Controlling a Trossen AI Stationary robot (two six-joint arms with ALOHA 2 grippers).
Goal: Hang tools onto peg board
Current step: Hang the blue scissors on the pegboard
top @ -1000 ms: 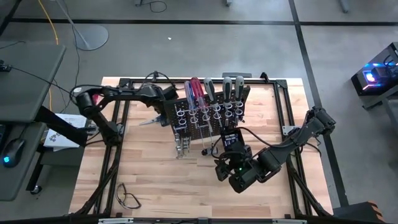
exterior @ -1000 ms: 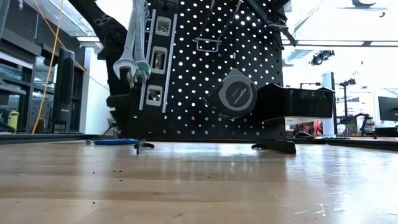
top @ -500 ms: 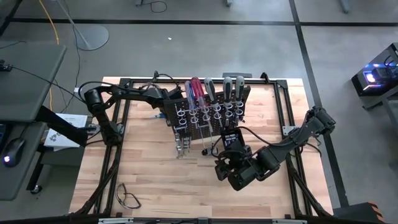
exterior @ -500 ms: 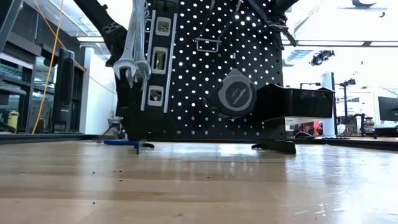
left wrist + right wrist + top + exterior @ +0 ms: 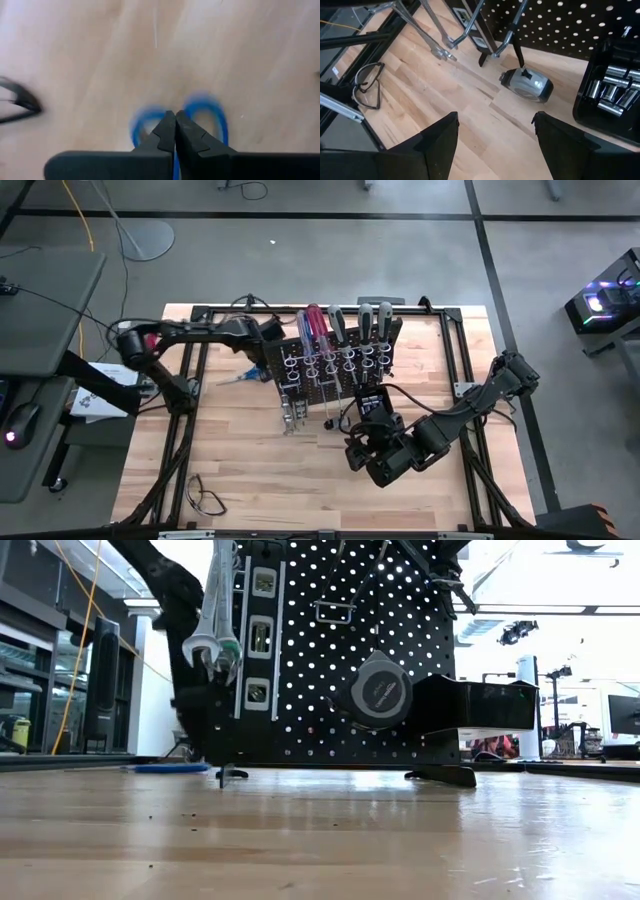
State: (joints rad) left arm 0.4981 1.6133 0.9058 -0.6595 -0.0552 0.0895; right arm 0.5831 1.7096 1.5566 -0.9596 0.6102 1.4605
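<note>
The left gripper (image 5: 175, 131) sits behind the left end of the peg board (image 5: 340, 358), its fingers pinched together at the handle loops of the blue scissors (image 5: 228, 378), which lie flat on the table (image 5: 250, 460). They look like the one tool not yet hung. On the board, a row of screwdrivers (image 5: 340, 325) stands in the rings, and wrenches (image 5: 215, 625) hang on the front. The right gripper (image 5: 495, 135) waits partly open and empty in front of the board.
</note>
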